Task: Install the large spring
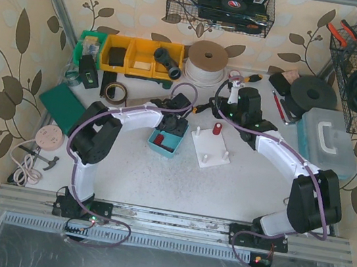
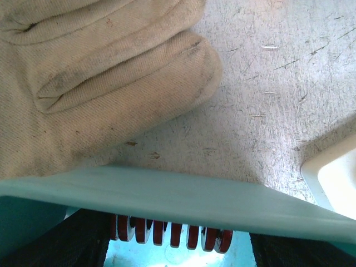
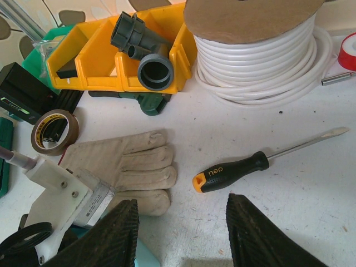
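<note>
A red coil spring (image 2: 169, 233) lies on its side inside the teal bin (image 2: 183, 197), just behind the bin's near wall. My left gripper (image 2: 178, 245) reaches down into the bin; its black fingers (image 2: 78, 242) stand at either end of the spring, the left one touching and the right one a little apart. In the top view the left gripper (image 1: 173, 126) is over the teal bin (image 1: 177, 148). A white peg plate (image 1: 210, 154) lies right of the bin, with a red part (image 1: 216, 128) standing on its far peg. My right gripper (image 3: 183, 239) is half open and empty, low over the table.
A beige work glove (image 3: 128, 167) lies behind the bin. A black-and-orange screwdriver (image 3: 233, 171) lies ahead of the right gripper. Yellow bins (image 3: 105, 69), a tape roll (image 3: 54, 130) and a white cable spool (image 3: 261, 61) stand farther back.
</note>
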